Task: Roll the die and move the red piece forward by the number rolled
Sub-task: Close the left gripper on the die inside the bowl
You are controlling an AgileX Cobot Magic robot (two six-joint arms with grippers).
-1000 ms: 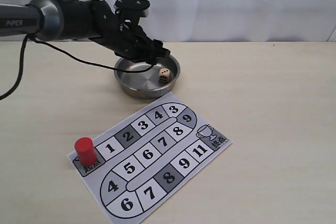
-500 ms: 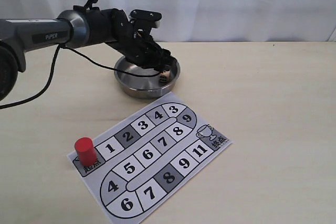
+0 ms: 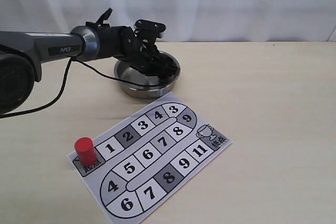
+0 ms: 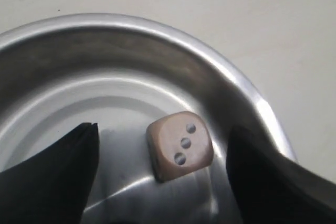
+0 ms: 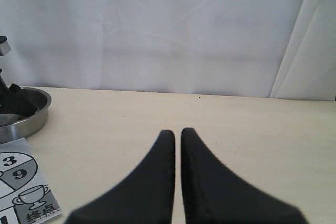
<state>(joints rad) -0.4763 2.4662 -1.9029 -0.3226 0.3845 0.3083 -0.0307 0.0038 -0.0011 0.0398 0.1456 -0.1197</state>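
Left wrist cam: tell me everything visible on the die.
The small pale beige, wood-look cube die has rounded corners. The one face in plain sight shows three black pips on a diagonal. It sits on the floor of the round shiny metal bowl, near the wall. Two black fingers flank it, spread open, with a gap on each side. In the exterior view the arm hides it.

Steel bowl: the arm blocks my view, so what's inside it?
The die, a three-pip face showing, lies between the fingers of the open left tool. The exterior view hides it behind the arm.
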